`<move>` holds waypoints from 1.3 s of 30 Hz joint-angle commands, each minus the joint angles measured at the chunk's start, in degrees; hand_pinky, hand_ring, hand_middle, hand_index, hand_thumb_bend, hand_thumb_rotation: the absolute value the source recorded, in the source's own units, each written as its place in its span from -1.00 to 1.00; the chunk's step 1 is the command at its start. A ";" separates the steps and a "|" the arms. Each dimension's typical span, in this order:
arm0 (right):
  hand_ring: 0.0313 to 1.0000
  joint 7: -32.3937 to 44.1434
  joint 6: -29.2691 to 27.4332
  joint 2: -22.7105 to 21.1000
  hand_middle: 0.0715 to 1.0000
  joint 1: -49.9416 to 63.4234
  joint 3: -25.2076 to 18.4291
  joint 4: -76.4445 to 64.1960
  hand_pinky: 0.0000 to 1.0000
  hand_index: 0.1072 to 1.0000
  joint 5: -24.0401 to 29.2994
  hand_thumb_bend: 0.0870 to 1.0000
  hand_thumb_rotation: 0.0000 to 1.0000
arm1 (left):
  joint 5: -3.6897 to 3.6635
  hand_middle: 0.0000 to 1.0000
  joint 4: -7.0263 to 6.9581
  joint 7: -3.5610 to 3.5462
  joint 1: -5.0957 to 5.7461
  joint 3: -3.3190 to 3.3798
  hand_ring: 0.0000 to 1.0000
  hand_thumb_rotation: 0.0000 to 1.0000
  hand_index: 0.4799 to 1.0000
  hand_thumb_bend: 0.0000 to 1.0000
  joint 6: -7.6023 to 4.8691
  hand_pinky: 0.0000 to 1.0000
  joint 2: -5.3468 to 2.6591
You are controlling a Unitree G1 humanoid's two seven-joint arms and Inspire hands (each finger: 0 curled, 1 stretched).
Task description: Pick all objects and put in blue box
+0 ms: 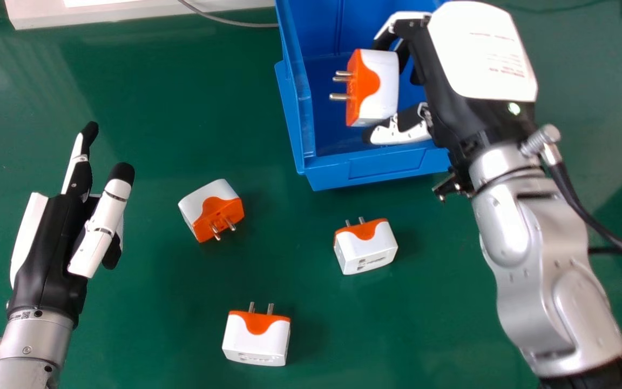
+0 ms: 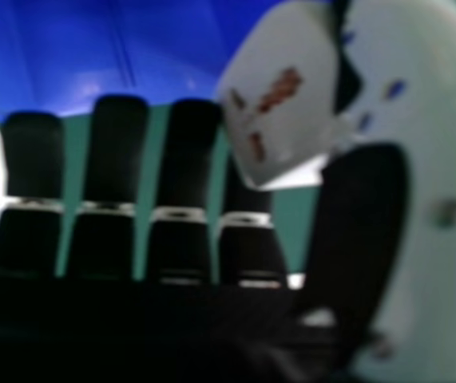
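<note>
Head view, top centre | right hand (image 1: 481, 54) held a plug adapter (image 1: 384, 89) over the blue box (image 1: 392, 163), pinched between fingers and thumb | left hand (image 1: 46, 248), left side, was relaxed | adapter probably light, rigid, slightly slippery; white sides suited gripping, prongs (image 1: 339, 97) best avoided

You're seeing one white-and-orange adapter (image 1: 205, 202) pointing its pins toward the counter's (image 1: 154, 329) near edge, a rightward adapter (image 1: 367, 249) and a nearest adapter (image 1: 257, 339) pointing theirs farward; your right hand (image 1: 478, 54) is holding a fourth adapter (image 1: 384, 86) over the blue box (image 1: 386, 165).
</note>
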 commanded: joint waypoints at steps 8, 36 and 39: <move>-0.17 -0.77 0.84 -0.88 0.00 -11.65 1.01 8.64 -0.34 -0.12 1.42 -0.11 -1.00 | -0.30 -1.00 -1.67 0.34 0.16 -0.18 -1.00 0.74 1.00 0.01 0.36 -1.00 -0.10; -0.11 -6.75 1.51 -1.43 -0.05 -33.64 11.03 48.16 -0.31 -0.24 5.07 -0.10 -1.00 | -0.57 -1.00 -4.59 0.75 2.32 -0.57 -1.00 0.77 1.00 0.00 1.14 -1.00 -1.93; -0.11 -6.87 1.74 -1.13 -0.05 -33.24 11.72 49.22 -0.30 -0.23 5.54 -0.10 -1.00 | -0.55 -1.00 -4.78 0.73 2.56 -0.56 -1.00 0.77 1.00 0.00 0.86 -1.00 -2.14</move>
